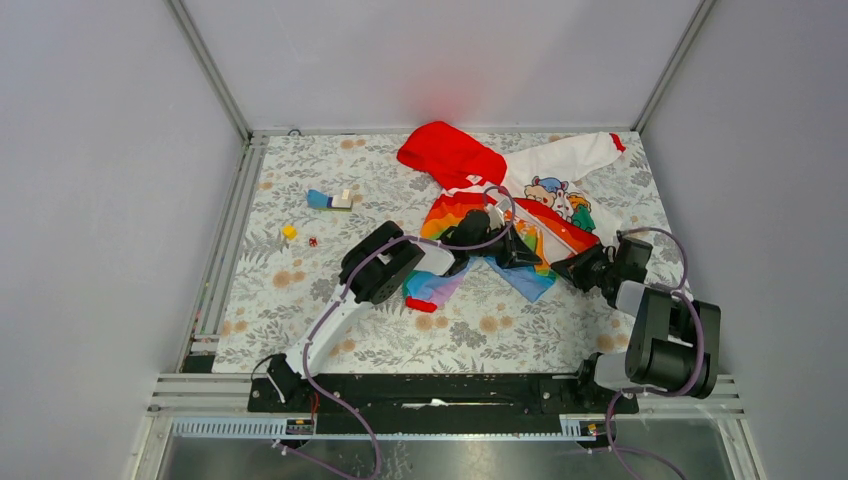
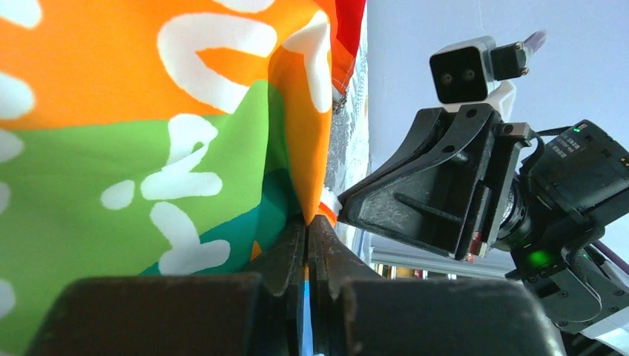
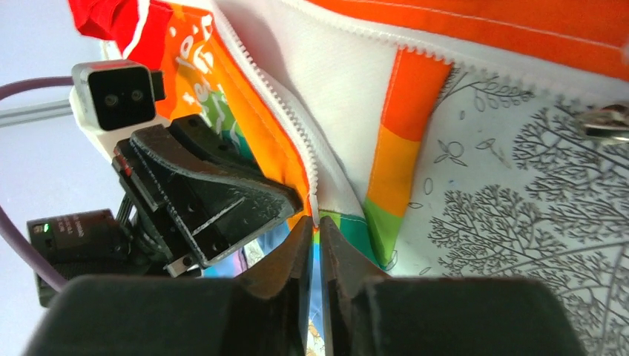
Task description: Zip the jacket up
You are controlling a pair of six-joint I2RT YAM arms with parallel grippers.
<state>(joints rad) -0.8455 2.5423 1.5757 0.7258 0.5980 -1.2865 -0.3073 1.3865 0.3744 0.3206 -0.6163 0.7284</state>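
Note:
The jacket lies open on the floral mat, with its red hood at the back and a white sleeve to the right. My left gripper is shut on the jacket's orange front edge; the fabric runs into the closed jaws. My right gripper is shut on the lower end of the white zipper tape, pinched at the jaw tips. The two grippers sit close together, facing each other. A metal pull lies on the mat at the right edge.
A blue and white block, a small yellow piece and a tiny red piece lie on the mat at the left. Grey walls enclose the mat on three sides.

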